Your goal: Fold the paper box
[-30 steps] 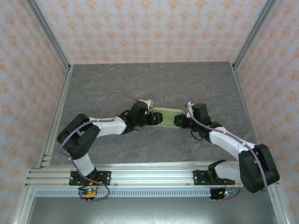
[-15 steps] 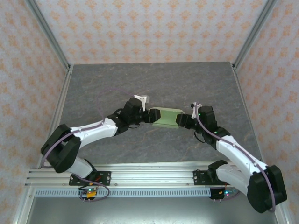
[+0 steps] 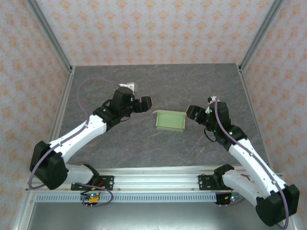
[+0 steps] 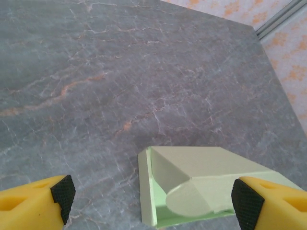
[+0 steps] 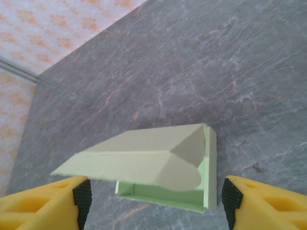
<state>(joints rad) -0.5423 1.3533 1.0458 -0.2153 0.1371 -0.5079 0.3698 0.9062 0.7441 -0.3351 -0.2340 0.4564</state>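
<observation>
No text, label, brand, number or sign is legible. The paper box [image 3: 170, 120] is plain pale green card, the surface [image 3: 144, 86] is unmarked veined grey, and the walls [image 3: 144, 28] carry only a repeated orange ornament.

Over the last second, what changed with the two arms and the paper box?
Both grippers let go of the paper box and drew back from its ends. The left gripper moved away to the left and farther up the table, and the right gripper pulled off to the right. Both sets of jaws now stand open, clear of the card. The box stayed in about the same spot on the table, partly folded.
</observation>
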